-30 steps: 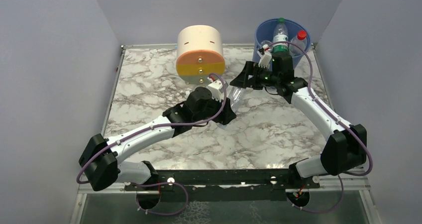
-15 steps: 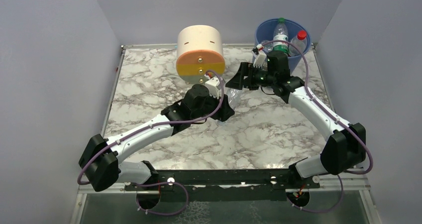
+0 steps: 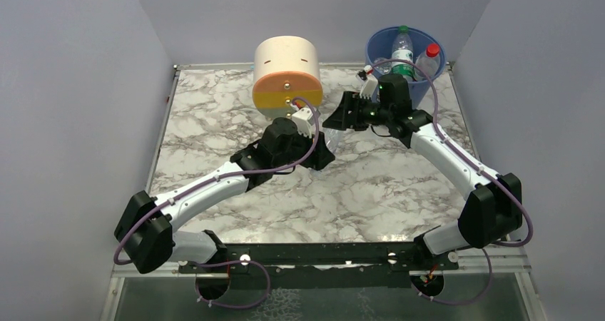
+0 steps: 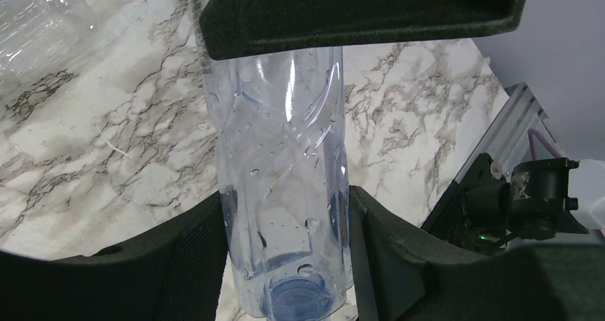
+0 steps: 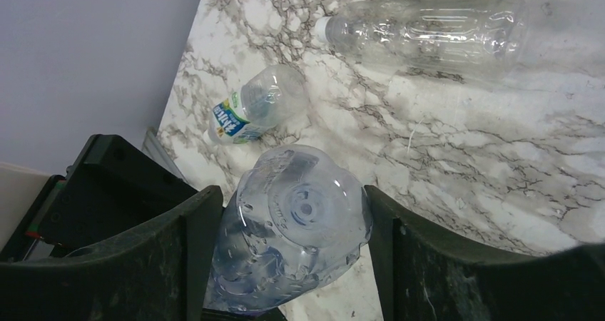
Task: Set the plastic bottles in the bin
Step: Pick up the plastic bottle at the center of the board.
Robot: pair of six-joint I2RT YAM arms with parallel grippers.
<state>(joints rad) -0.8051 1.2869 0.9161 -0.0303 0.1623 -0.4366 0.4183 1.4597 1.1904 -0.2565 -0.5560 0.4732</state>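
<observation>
Bottle [image 4: 282, 143], clear, hangs over the tabletop [image 3: 214, 121] between both arms: left tool [image 4: 284, 250] clamped near its cap, right tool [image 5: 289, 221] straddling its base, grip impossible to tell. Should the left release too soon, it could fall short of the bin [image 3: 369, 50].

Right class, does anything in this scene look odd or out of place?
One clear plastic bottle sits between both grippers at once: the left gripper clamps it near its cap, the right gripper flanks its base. Nothing looks spilled.
</observation>
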